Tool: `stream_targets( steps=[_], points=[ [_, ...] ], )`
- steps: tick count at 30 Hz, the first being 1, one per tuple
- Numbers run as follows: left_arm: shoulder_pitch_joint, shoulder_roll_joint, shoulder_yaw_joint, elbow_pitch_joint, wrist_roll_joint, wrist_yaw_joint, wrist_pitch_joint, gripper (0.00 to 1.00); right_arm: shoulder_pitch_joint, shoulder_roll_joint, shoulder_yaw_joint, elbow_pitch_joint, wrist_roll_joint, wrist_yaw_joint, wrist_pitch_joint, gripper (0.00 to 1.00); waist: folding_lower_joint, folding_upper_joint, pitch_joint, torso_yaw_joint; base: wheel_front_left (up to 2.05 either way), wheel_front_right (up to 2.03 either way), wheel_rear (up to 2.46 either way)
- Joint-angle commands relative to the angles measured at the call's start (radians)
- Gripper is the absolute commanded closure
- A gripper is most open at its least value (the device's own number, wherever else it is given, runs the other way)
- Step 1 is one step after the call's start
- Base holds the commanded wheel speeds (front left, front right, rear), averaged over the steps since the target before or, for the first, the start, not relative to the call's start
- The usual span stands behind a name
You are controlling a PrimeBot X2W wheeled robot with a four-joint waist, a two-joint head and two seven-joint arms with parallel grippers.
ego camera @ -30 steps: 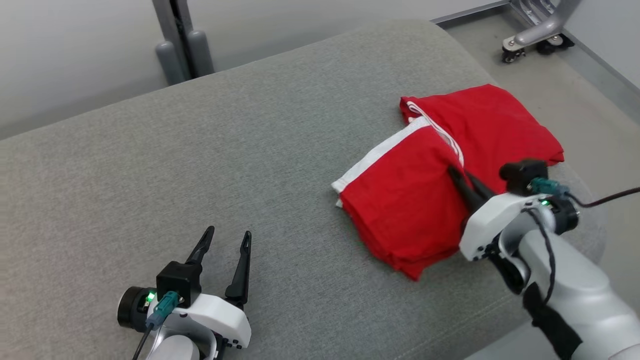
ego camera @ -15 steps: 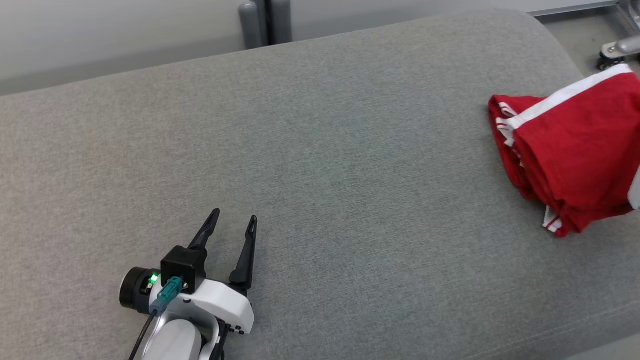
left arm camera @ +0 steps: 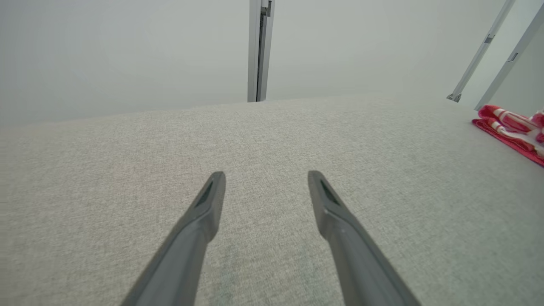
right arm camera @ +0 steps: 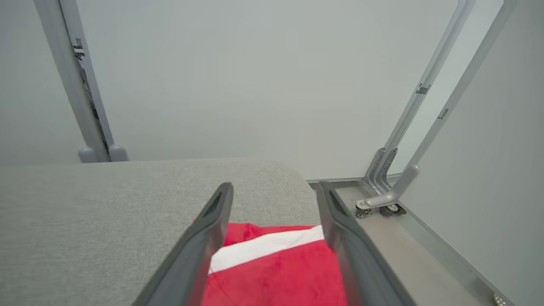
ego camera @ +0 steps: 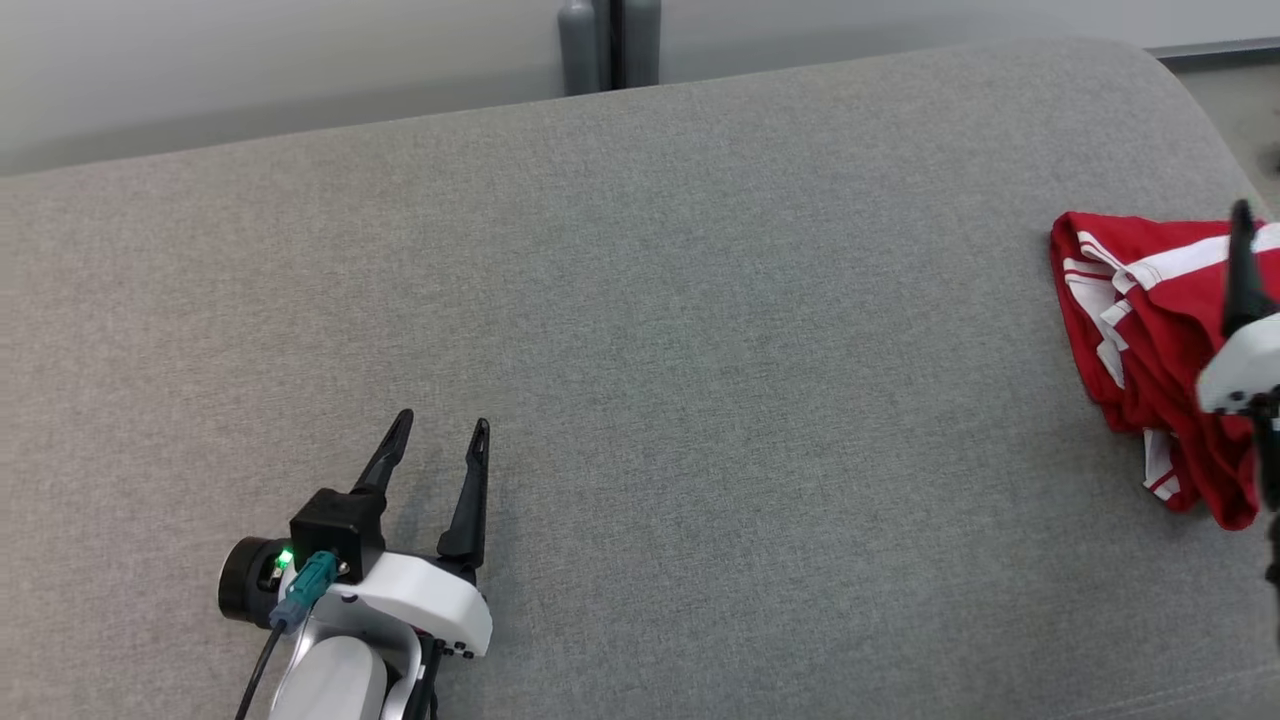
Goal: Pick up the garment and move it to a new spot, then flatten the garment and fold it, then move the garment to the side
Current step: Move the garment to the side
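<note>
The garment (ego camera: 1160, 350), red with white stripes, is found lying in loose folds at the right end of the grey padded surface (ego camera: 640, 350), close to its right edge. A white band is seen across its top layer in the right wrist view.

The right claw (right arm camera: 274, 187) is recorded over the garment with its jaws spread wide and released; red cloth is seen below and between the fingers, and no cloth is pinched. One dark finger (ego camera: 1243, 270) is seen in front of the garment in the head view. Whether the fingers touch the cloth cannot be told.

The left claw (ego camera: 442, 420) is noted at the near left, low over bare surface, jaws spread and released, nothing between them, well apart from the garment.

A grey post (ego camera: 608, 45) is noted beyond the far edge. A wheeled metal frame (right arm camera: 382, 204) is noted on the floor (right arm camera: 403, 255) to the right.
</note>
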Motion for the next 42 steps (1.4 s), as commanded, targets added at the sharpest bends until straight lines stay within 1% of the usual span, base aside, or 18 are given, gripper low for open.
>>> stream_targets(
  steps=[1, 5, 7, 10, 16, 18, 25, 32, 36, 42],
  points=[
    [0.008, 0.007, 0.006, -0.001, -0.006, 0.007, -0.004, 0.0, 0.021, 0.022, -0.006, -0.033, -0.013, 0.0, -0.004, 0.0, 0.0, 0.0, -0.01, 0.008, 0.0, 0.0, 0.0],
    [0.023, 0.006, 0.011, -0.001, -0.016, 0.017, -0.004, 0.0, 0.119, 0.135, -0.025, -0.185, -0.037, 0.0, -0.004, 0.0, 0.0, 0.0, -0.038, 0.033, 0.0, 0.0, 0.0],
    [0.033, 0.006, 0.013, -0.003, -0.022, 0.021, -0.004, 0.0, 0.158, 0.166, -0.029, -0.244, -0.016, 0.0, -0.004, 0.0, 0.0, 0.0, -0.052, 0.048, 0.0, 0.0, 0.0],
    [0.048, 0.006, 0.017, 0.002, -0.029, 0.027, -0.004, 0.0, 0.226, 0.197, -0.011, -0.293, 0.005, 0.0, -0.004, 0.0, 0.0, 0.0, -0.072, 0.072, 0.0, 0.0, 0.0],
    [0.083, 0.006, 0.031, 0.01, -0.043, 0.038, -0.004, 0.0, 0.328, 0.212, 0.026, -0.311, 0.038, 0.0, -0.004, 0.0, 0.0, 0.0, -0.114, 0.122, 0.0, 0.0, 0.0],
    [0.093, 0.006, 0.036, 0.016, -0.04, 0.042, -0.004, 0.0, 0.357, 0.212, 0.058, -0.307, 0.059, 0.0, -0.004, 0.0, 0.0, 0.0, -0.125, 0.137, 0.0, 0.0, 0.0],
    [0.129, 0.006, 0.078, 0.027, -0.025, 0.063, -0.004, 0.0, 0.438, 0.211, 0.116, -0.323, 0.124, 0.0, -0.004, 0.0, 0.0, 0.0, -0.165, 0.174, 0.0, 0.0, 0.0],
    [0.151, 0.006, 0.118, 0.023, -0.008, 0.08, -0.004, 0.0, 0.477, 0.211, 0.135, -0.355, 0.144, 0.0, -0.004, 0.0, 0.0, 0.0, -0.193, 0.183, 0.0, 0.0, 0.0],
    [0.152, 0.006, 0.139, 0.018, -0.006, 0.081, -0.004, 0.0, 0.488, 0.211, 0.149, -0.36, 0.144, 0.0, -0.004, 0.0, 0.0, 0.0, -0.202, 0.182, 0.0, 0.0, 0.0],
    [0.159, 0.006, 0.159, 0.014, -0.016, 0.071, -0.004, 0.0, 0.505, 0.211, 0.18, -0.358, 0.154, 0.0, -0.004, 0.0, 0.0, 0.0, -0.208, 0.172, 0.0, 0.0, 0.0]
  ],
)
